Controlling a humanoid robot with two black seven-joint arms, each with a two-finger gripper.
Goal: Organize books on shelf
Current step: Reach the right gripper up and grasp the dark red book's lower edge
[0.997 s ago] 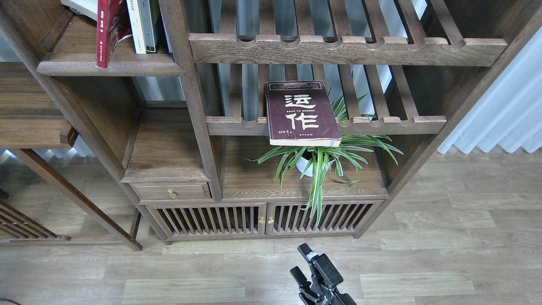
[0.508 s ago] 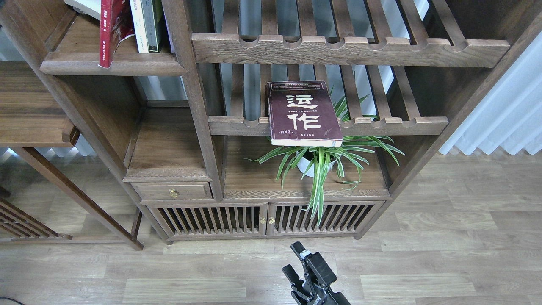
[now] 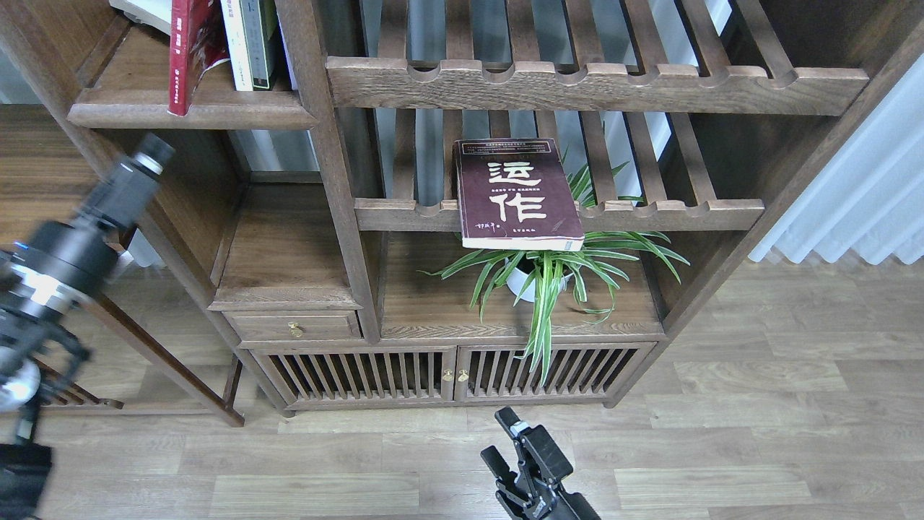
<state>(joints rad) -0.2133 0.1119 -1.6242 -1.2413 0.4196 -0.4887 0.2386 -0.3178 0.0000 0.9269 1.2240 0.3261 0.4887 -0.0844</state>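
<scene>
Left arm newly entered at nine o'clock, its left gripper [image 3: 148, 155] blurred—finger state cannot be told; right gripper [image 3: 509, 448] at six o'clock, fingers apart; maroon book [image 3: 518, 193] flat on slatted rack [image 3: 671, 213], unshelved—no reach is judged underway yet.

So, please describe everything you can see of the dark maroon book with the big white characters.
The dark maroon book is a paperback lying flat, cover up, on the lower slatted rack. Two big white Chinese characters fill its cover, with small pale print above and below. Its near edge sticks out past the rack's notched front rail, above the green leaves of the potted plant. No gripper touches it.
</scene>
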